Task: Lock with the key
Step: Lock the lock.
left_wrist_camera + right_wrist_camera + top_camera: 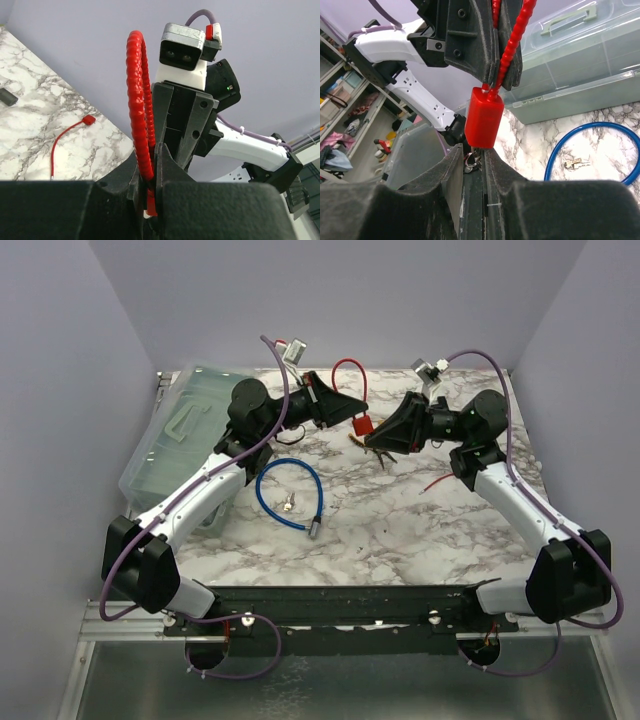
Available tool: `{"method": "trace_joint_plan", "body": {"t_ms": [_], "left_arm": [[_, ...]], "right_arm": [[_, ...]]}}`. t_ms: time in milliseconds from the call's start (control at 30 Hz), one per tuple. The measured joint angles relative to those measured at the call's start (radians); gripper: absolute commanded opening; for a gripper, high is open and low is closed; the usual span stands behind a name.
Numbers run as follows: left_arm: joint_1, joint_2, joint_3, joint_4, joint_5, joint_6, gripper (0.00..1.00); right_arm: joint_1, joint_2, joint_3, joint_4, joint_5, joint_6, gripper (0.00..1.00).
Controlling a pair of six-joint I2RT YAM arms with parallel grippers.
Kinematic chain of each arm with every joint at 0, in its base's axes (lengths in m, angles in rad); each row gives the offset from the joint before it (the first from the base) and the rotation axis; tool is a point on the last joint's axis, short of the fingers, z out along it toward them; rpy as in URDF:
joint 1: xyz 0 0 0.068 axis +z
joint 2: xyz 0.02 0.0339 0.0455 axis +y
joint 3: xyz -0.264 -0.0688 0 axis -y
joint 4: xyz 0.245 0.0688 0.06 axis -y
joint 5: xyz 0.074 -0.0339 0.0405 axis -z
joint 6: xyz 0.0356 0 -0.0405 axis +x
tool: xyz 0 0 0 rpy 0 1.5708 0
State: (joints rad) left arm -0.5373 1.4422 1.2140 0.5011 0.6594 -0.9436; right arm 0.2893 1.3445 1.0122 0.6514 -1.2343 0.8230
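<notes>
Your left gripper (358, 407) pinches red cable (136, 100). Can't tell if right gripper holds key (471, 161) tight. Loose key slips, lock (484, 117) swings away.

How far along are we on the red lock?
Done: left gripper holds the red lock up by its cable. In hand: right gripper brackets the key under it. Left: turning the key; whether it is seated is unclear.

padlock (362, 425): centre rear | cable loop (290, 492): before it, left | keys (289, 503): seemingly inside loop
</notes>
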Motion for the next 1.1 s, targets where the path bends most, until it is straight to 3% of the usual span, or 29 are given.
{"method": "trace_joint_plan", "body": {"t_ms": [367,800,1100], "left_arm": [[-0.002,-0.002,0.000,-0.012,-0.024,0.029,0.00],[-0.015,-0.022,-0.019,-0.113,-0.180,0.131,0.00],[-0.022,-0.023,-0.019,-0.142,-0.198,0.136,0.00]], "right_arm": [[0.000,0.008,0.000,-0.013,0.018,-0.010,0.01],[0.009,-0.006,0.000,-0.240,0.177,-0.164,0.00],[0.013,-0.006,-0.039,-0.206,0.167,-0.173,0.00]]}}
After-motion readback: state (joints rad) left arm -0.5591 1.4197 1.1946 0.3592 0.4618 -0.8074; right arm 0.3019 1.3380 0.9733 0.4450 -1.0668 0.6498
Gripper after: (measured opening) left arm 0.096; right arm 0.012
